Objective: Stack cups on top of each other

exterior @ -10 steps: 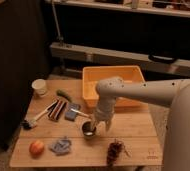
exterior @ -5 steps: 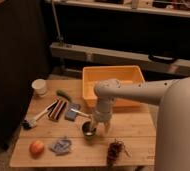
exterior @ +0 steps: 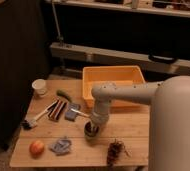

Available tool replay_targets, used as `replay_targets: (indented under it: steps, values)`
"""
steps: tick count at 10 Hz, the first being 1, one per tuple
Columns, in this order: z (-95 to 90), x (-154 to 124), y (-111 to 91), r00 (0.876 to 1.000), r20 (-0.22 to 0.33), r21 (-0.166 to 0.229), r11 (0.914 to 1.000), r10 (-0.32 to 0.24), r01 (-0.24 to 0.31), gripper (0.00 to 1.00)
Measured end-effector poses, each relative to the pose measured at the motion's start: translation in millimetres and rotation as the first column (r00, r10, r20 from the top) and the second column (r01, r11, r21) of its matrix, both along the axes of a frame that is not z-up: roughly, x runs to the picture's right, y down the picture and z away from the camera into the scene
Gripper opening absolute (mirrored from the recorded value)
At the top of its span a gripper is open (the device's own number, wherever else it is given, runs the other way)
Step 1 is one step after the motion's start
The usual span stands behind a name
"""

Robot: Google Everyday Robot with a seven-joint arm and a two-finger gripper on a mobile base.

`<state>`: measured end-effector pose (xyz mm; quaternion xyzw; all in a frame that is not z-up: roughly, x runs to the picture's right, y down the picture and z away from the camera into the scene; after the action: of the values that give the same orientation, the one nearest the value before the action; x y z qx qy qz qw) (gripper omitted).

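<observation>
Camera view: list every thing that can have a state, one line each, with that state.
Gripper: lowered onto the dark metal cup, at the table's middle front.
Dark metal cup: upright on the table, under the gripper.
White cup: upright, alone at the table's far left.
Orange bin: upright, mouth open.

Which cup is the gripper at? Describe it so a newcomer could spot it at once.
Start at the yellow bin at the back of the wooden table. Follow the white arm down to the gripper, in front of the bin. The dark metal cup sits under it, unlike the cream cup at the far left corner.
</observation>
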<state>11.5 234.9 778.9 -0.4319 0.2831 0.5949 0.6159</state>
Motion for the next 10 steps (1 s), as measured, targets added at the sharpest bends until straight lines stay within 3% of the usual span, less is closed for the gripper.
replay_targets:
  steps: [2,5,8,10]
  values:
    - [-0.6,-6.8,1.0,1.000,0.011,-0.004,1.0000,-0.004,0.004,0.02]
    - [-8.0,-29.0,-11.5,0.998,0.043,0.022,0.9991,0.034,-0.035,0.00]
    - [-32.5,-58.1,-66.9,0.992,0.092,0.111,0.9894,0.085,-0.095,0.00]
    - [-41.7,-96.2,-114.0,0.988,0.122,0.168,0.9794,0.092,-0.112,0.00]
